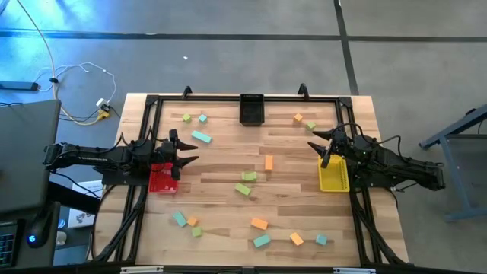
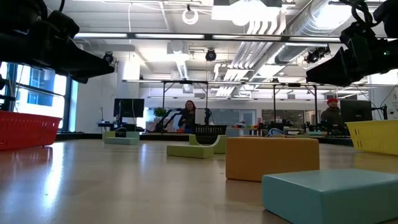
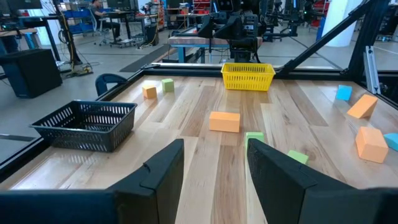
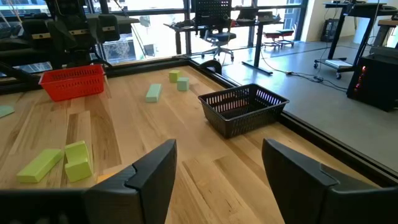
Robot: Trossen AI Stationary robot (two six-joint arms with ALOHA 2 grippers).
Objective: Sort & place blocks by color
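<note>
Sorting appears barely begun: no block is showing inside the red bin [image 1: 162, 180], yellow bin [image 1: 333, 175] or black bin [image 1: 252, 109], and all the blocks are lying scattered across the tabletop [image 1: 228, 205]. I am counting roughly five orange blocks [image 1: 268, 162], five teal blocks [image 1: 201, 137] and five yellow-green blocks [image 1: 249, 176]. The left tool [image 1: 185, 150] is hovering open and empty by the red bin; the right tool [image 1: 317, 144] is hovering open and empty by the yellow bin.

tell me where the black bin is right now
In the high view the black bin sits at the middle of the table's far edge, between the two arms' sides, with a teal block to its left and an orange block to its right.
</note>
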